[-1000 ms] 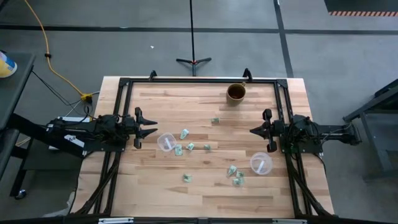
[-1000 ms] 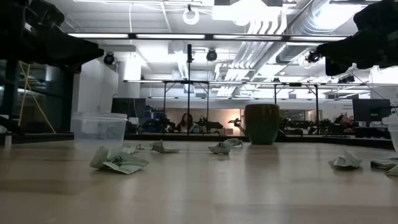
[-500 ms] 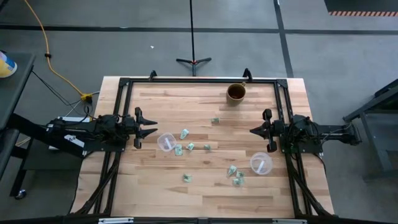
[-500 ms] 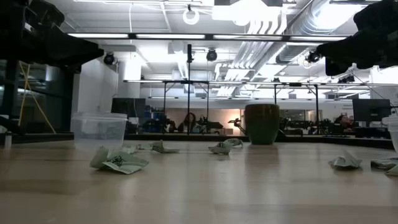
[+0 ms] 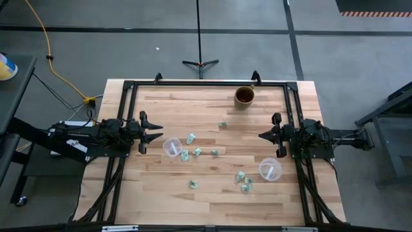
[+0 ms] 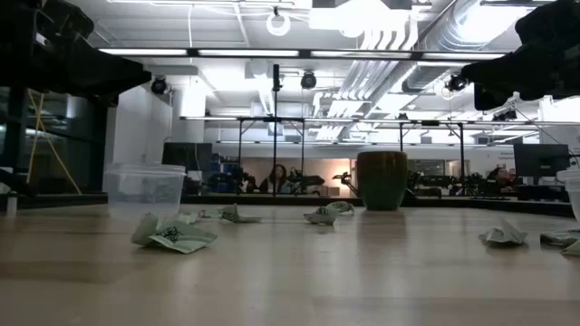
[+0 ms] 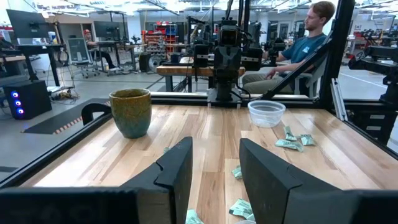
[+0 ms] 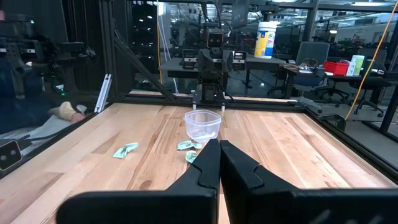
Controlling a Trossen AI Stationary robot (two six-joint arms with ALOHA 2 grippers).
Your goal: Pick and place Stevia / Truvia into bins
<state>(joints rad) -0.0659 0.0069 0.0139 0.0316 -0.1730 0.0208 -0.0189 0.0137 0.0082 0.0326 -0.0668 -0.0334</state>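
Several pale green and white sachets lie flat on the wooden table: one (image 5: 223, 124) mid-table, a group (image 5: 191, 138) (image 5: 197, 152) beside the left clear cup (image 5: 171, 147), and others (image 5: 240, 176) (image 5: 193, 184) near the right clear cup (image 5: 270, 170). Both cups stand upright on their bases. My left gripper (image 5: 154, 134) hovers open at the table's left side, just left of the left cup, and holds nothing. My right gripper (image 5: 261, 135) hovers shut at the right side, above and behind the right cup, also empty. The left wrist view shows the right cup (image 7: 266, 113); the right wrist view shows the left cup (image 8: 203, 125).
A brown opaque cup (image 5: 244, 96) stands near the table's far edge, right of centre. A black frame (image 5: 206, 84) runs along the table's far and side edges. A person (image 7: 298, 50) sits beyond the table's right side. Bare wood lies along the near edge.
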